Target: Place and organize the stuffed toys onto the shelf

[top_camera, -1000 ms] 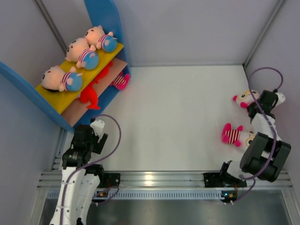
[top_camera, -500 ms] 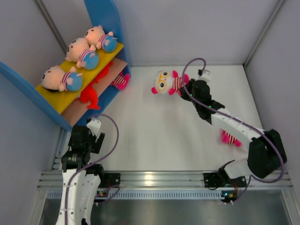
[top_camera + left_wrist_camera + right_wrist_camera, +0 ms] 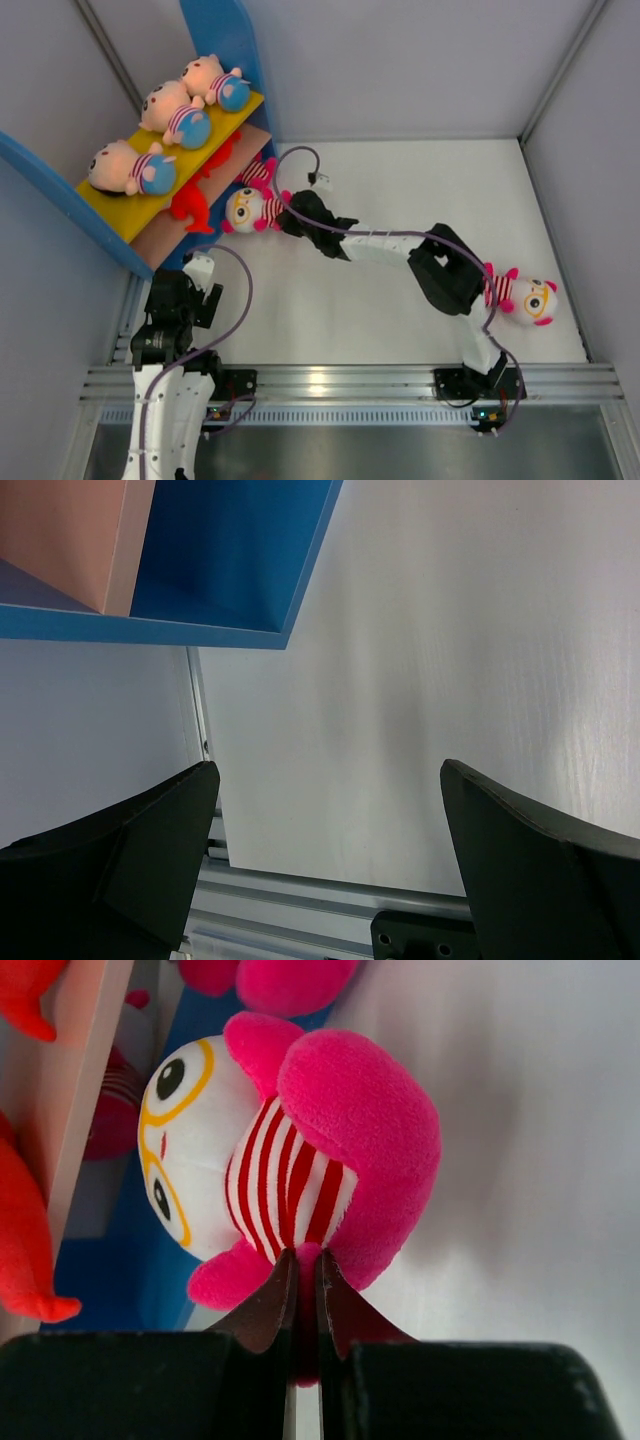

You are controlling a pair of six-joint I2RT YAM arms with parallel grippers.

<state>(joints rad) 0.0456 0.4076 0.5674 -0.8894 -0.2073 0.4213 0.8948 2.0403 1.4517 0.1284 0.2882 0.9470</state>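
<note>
My right gripper (image 3: 285,217) is stretched far left and shut on a white owl toy (image 3: 246,210) with pink ears and yellow glasses, held just in front of the shelf (image 3: 215,25). In the right wrist view the fingers pinch the owl's (image 3: 270,1170) pink leg. Three peach dolls (image 3: 160,110) lie on the yellow upper board. A red creature (image 3: 190,205) sits on the tan lower board, and another owl lies on the blue bottom tier. A further owl (image 3: 525,297) lies on the table at the right. My left gripper (image 3: 330,810) is open and empty near the shelf's front corner (image 3: 240,560).
The right arm (image 3: 400,245) spans the middle of the table with its cable looped above it. Grey walls enclose the table. An aluminium rail (image 3: 330,380) runs along the near edge.
The right arm has swung left across the table, carrying the owl from mid-table to the shelf's lower tier. The other owl on the right is uncovered. The left arm barely moved.
</note>
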